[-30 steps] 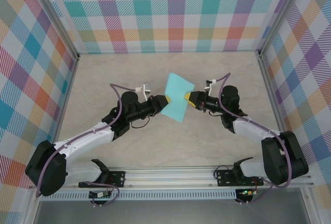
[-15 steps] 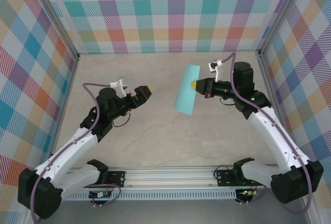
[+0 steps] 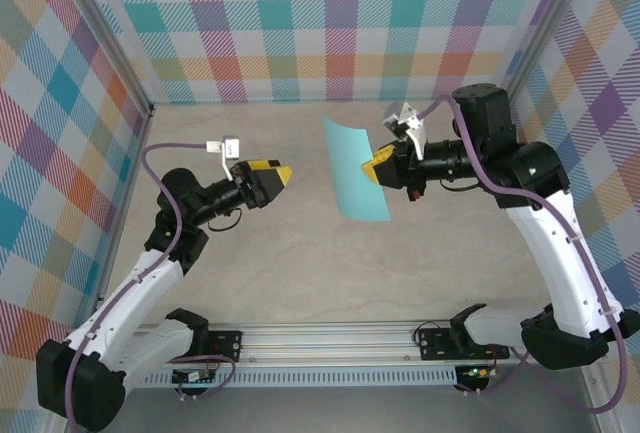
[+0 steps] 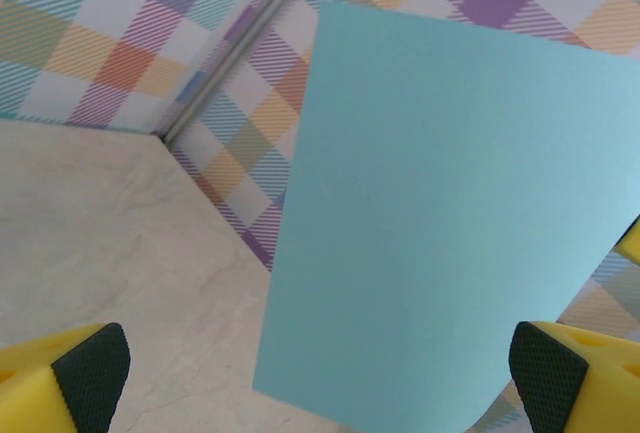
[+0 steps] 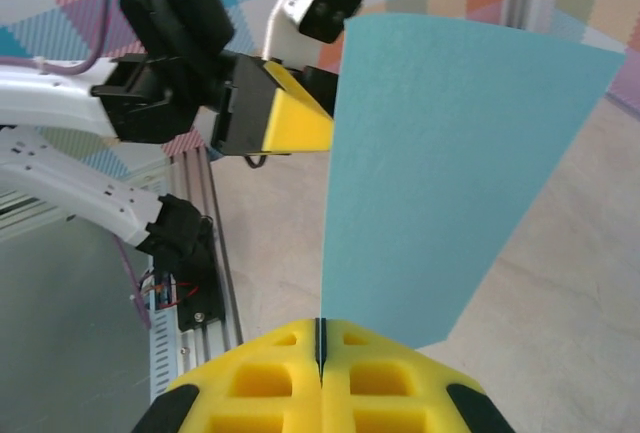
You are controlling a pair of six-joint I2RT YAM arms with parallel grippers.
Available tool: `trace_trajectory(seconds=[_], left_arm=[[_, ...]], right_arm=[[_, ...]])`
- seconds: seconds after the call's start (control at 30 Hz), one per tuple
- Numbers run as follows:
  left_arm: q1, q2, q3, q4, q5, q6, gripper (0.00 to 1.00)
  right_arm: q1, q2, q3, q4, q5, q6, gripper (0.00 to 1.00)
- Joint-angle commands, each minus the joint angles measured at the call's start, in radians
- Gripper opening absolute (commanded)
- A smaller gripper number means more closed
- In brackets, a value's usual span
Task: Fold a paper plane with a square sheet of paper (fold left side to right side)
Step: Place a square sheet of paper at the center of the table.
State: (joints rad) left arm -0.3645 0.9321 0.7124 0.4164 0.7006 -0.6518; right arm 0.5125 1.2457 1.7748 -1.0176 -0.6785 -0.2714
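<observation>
The turquoise paper is a flat rectangular sheet with no dart shape to it, held up off the table on edge. My right gripper is shut on its right edge; in the right wrist view the sheet rises out of the closed yellow fingers. My left gripper hangs open to the left of the sheet, apart from it. In the left wrist view the paper stands ahead of the wide-spread fingertips, untouched.
The beige marbled table is walled by plaid panels on three sides. A metal rail with the arm bases runs along the near edge. The left arm shows beyond the sheet.
Both grippers were at the paper low over the table. The left one let go and drew back left. The right arm lifted the sheet up and toward the back right.
</observation>
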Motion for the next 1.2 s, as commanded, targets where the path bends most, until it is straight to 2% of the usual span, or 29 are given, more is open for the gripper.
trace_trajectory(seconds=[0.0,0.13,0.23,0.33,0.4,0.5,0.6,0.67,0.8,1.0,1.03,1.13,1.17], left_arm=[[-0.046,0.006,0.070,0.058,0.106,0.085,1.00],[-0.101,0.041,0.105,0.052,0.113,0.114,0.99],[-0.131,0.068,0.117,0.079,0.120,0.110,0.95],[-0.150,0.076,0.119,0.088,0.104,0.108,0.81],[-0.153,0.072,0.109,0.083,0.085,0.105,0.66],[-0.154,0.066,0.089,0.069,0.056,0.092,0.42],[-0.155,0.064,0.063,0.062,0.036,0.075,0.26],[-0.156,0.062,0.044,0.051,0.016,0.065,0.20],[-0.156,0.054,0.007,-0.025,-0.044,0.062,0.17],[-0.155,0.122,-0.004,-0.227,-0.105,0.075,0.00],[-0.154,0.143,-0.007,-0.242,-0.105,0.072,0.00],[-0.154,0.213,-0.002,-0.330,-0.126,0.079,0.00],[-0.154,0.238,0.004,-0.371,-0.143,0.087,0.00]], right_arm=[[0.011,-0.038,0.000,0.007,-0.105,-0.057,0.00],[0.011,-0.076,-0.052,0.072,-0.115,-0.039,0.00],[0.011,-0.087,-0.086,0.102,-0.092,-0.011,0.00],[0.008,-0.101,-0.127,0.131,-0.017,0.023,0.00],[-0.008,-0.127,-0.180,0.180,0.029,0.058,0.00],[-0.046,-0.149,-0.236,0.225,0.044,0.110,0.00],[-0.079,-0.144,-0.269,0.231,0.045,0.148,0.00],[-0.097,-0.141,-0.303,0.244,0.042,0.166,0.00],[-0.124,-0.137,-0.388,0.277,0.063,0.249,0.00],[-0.158,-0.112,-0.559,0.353,0.038,0.346,0.00],[-0.157,-0.102,-0.602,0.373,0.038,0.373,0.03],[-0.157,-0.069,-0.711,0.413,0.067,0.433,0.32],[-0.158,-0.059,-0.743,0.418,0.100,0.445,0.39]])
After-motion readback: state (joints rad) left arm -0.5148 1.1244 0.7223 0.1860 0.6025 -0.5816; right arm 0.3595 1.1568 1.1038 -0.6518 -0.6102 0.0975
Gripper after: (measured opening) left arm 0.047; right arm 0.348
